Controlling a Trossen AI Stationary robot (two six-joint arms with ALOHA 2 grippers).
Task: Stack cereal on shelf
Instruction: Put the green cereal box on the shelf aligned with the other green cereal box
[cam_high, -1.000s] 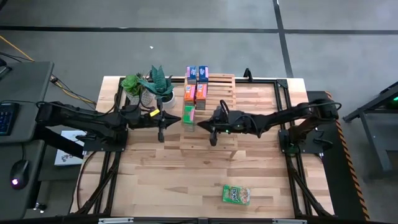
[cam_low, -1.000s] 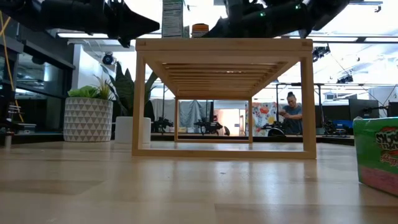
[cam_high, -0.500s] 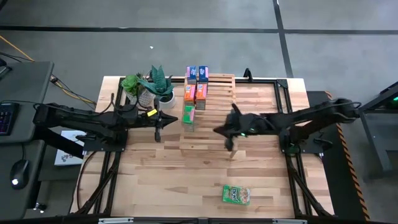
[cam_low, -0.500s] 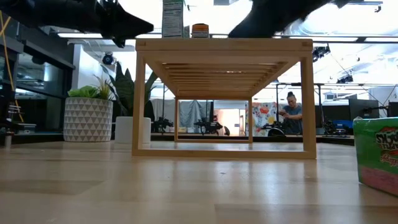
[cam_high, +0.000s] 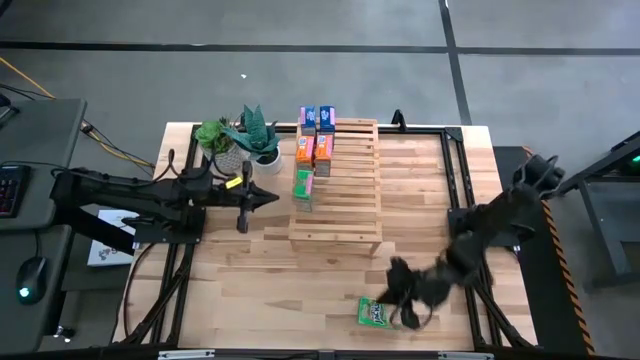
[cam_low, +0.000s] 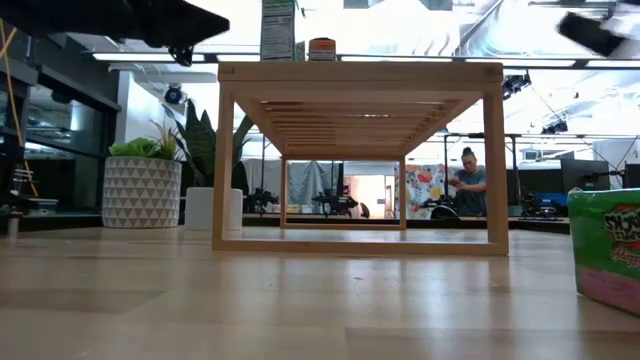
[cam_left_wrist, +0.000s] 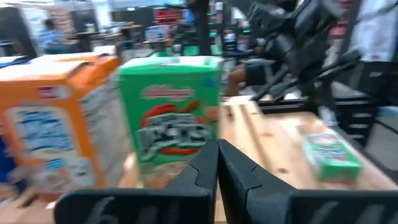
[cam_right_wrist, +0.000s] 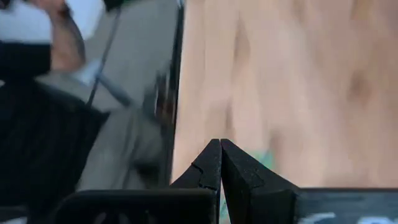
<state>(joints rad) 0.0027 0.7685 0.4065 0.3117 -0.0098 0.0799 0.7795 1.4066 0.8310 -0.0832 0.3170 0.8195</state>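
My right hand (cam_high: 408, 308), fingers closed & empty, hangs just beside the green box (cam_high: 379, 313) lying on the table (cam_high: 250, 290), well clear of the shelf (cam_high: 345, 215). Left hand (cam_high: 243, 202), closed too, waits beside shelf; five boxes (cam_high: 312, 150) on shelf.

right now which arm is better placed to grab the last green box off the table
Right. Its hand sits just beside the green box lying on the table, while the left hand waits by the shelf, well away.
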